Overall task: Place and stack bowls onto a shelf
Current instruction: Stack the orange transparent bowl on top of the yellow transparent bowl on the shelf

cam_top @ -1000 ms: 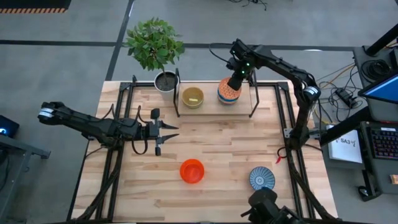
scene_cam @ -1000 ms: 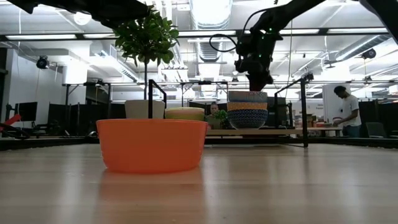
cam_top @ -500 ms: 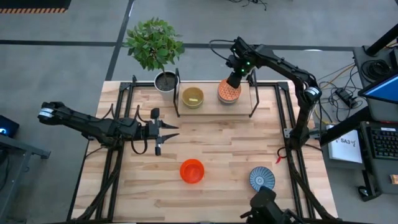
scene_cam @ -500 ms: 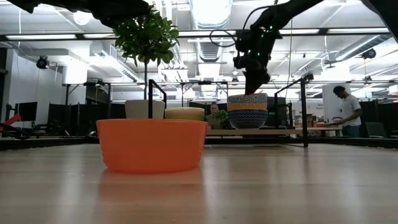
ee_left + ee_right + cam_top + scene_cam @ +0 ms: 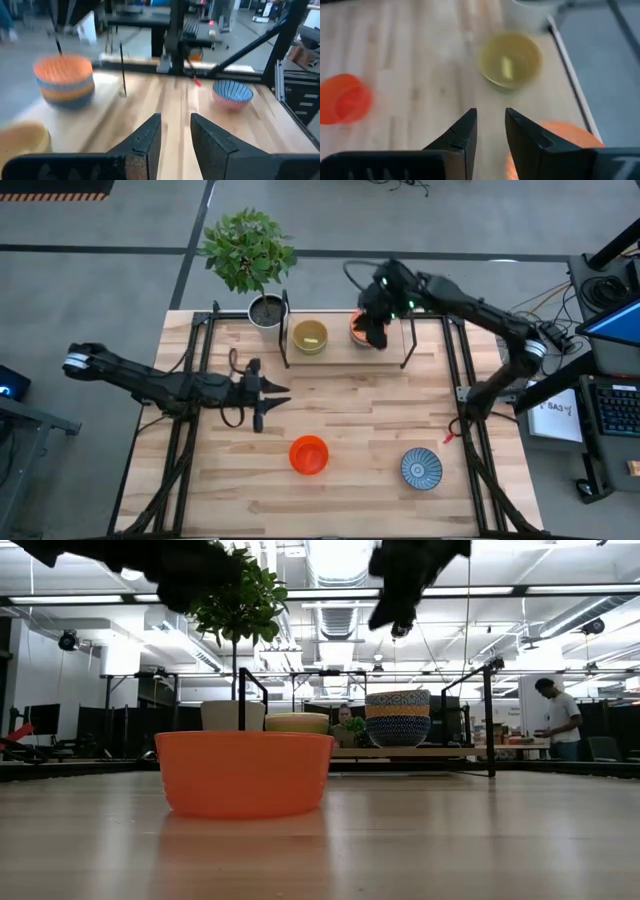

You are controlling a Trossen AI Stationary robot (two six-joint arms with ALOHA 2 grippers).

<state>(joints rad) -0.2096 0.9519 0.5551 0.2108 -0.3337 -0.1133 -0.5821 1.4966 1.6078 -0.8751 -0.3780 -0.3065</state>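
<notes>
The right gripper (image 5: 377, 335) hangs above the near edge of the shelf, its jaws a narrow gap apart and holding nothing; the right wrist view shows bare wood between the two dark fingers (image 5: 457, 135). Just beside it stands the stack of small round bowls (image 5: 398, 717), dotted orange on top and a blue-and-white patterned one at the bottom, resting at the right end of the low light-wood shelf (image 5: 335, 352) between its black metal posts. The pale yellow bowl (image 5: 310, 336) sits alone on the shelf's left half, near the white plant pot (image 5: 266, 311) holding the leafy green plant (image 5: 246, 248). Farther out on the wooden worktop (image 5: 350, 430), the red-orange bowl (image 5: 308, 454) and a blue-striped bowl (image 5: 421, 468) lie well apart, not yet shelved. The left gripper (image 5: 272, 395) waits over the worktop's left middle, jaws slightly parted and empty. The main risk appears to be the right arm swinging low as it leaves: its fingers are close enough to clip the stack's rim and topple it off the shelf. Reaching for the red-orange bowl could also bring the two arms into each other's path.
</notes>
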